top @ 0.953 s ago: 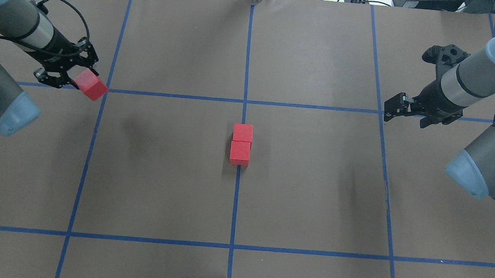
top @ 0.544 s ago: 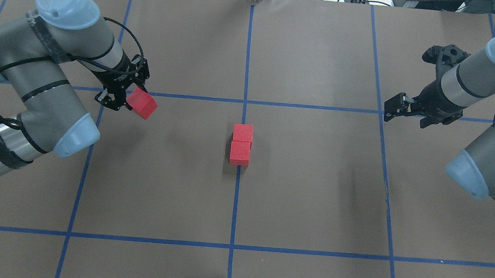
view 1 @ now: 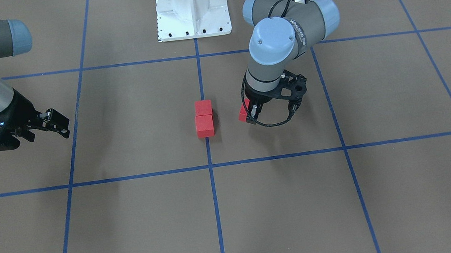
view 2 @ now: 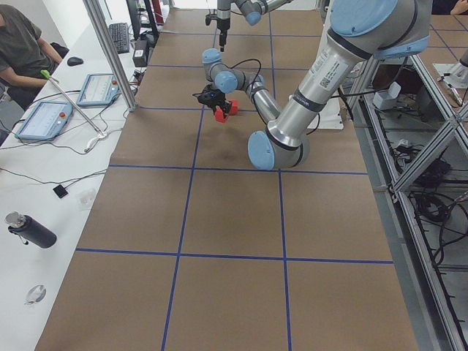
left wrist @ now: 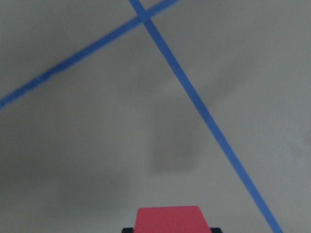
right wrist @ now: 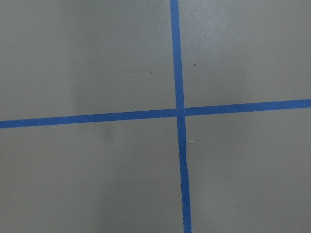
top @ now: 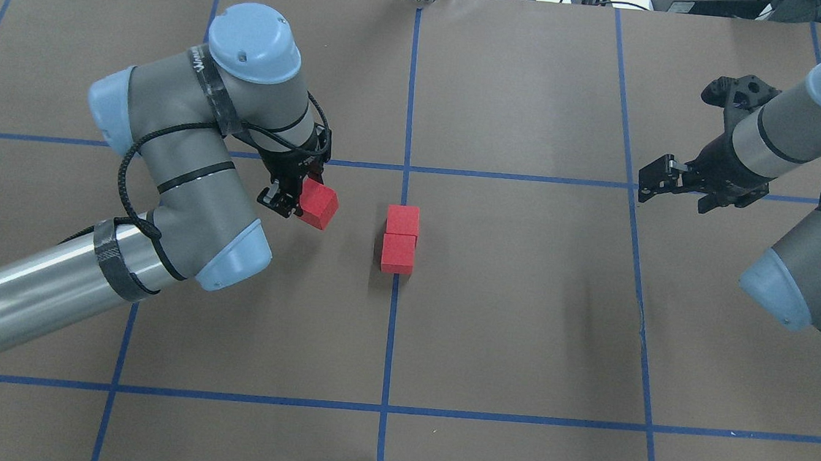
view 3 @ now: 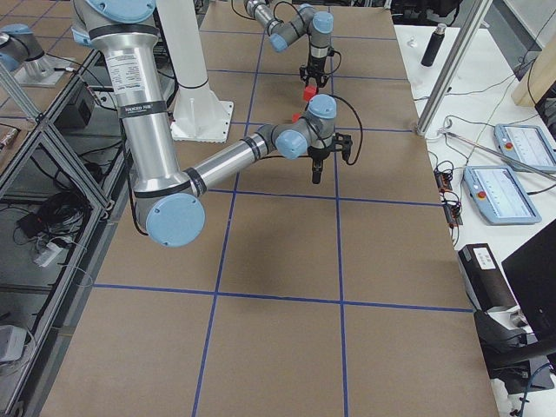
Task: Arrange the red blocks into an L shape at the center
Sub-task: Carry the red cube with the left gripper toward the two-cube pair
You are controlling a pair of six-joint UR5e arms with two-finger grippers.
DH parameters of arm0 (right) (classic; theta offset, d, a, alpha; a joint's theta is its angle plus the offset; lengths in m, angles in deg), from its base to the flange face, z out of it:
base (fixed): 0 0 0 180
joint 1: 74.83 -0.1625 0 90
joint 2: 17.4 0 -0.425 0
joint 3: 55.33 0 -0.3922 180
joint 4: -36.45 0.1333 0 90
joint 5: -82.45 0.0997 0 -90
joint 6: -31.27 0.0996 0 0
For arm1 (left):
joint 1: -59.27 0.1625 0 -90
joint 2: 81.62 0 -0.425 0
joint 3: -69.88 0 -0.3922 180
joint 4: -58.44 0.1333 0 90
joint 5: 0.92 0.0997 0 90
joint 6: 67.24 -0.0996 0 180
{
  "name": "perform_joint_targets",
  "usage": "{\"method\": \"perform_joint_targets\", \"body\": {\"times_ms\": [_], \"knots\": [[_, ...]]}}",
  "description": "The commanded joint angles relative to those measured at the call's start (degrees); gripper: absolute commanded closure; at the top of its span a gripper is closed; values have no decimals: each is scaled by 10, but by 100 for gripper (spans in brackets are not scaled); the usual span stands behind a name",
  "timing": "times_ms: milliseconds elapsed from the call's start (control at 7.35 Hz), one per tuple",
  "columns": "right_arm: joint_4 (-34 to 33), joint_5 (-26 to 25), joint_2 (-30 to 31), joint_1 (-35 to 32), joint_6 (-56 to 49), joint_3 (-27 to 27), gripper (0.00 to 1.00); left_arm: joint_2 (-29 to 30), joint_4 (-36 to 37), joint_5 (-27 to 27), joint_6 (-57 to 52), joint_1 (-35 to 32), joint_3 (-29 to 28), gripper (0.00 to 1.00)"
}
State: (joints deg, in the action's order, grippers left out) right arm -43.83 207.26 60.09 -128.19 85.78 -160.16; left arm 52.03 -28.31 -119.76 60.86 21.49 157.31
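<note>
Two red blocks [top: 402, 220] [top: 398, 253] lie touching in a short row on the centre tape line; they also show in the front view [view 1: 203, 107] [view 1: 204, 125]. My left gripper [top: 301, 191] is shut on the third red block [top: 319, 206] and holds it above the table, a little to the left of the pair. This block also shows in the front view [view 1: 243, 113] and at the bottom of the left wrist view [left wrist: 170, 219]. My right gripper [top: 653, 179] is open and empty, far to the right over a tape crossing.
The brown table cover carries a blue tape grid [top: 390, 346]. The white robot base plate [view 1: 192, 8] stands at the near edge. In the left side view a person [view 2: 22, 44], tablets [view 2: 44, 121] and a bottle [view 2: 29, 230] sit beyond the table's far side.
My left arm has swung right from the table's left edge toward the centre, carrying the red block. The right arm and the two centre blocks have not moved.
</note>
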Motion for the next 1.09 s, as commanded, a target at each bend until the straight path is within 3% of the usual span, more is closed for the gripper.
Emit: {"method": "perform_joint_targets", "body": {"times_ms": [0,544,953], "knots": [[0,0,2,0,-1,5,1,20,-45,5,86,7,-51,100],[0,0,5,1,-1,4,1,69,-87,6,197,4,-128,100],[0,0,5,1,-1,5,1,72,-87,6,202,9,-129,100]]}}
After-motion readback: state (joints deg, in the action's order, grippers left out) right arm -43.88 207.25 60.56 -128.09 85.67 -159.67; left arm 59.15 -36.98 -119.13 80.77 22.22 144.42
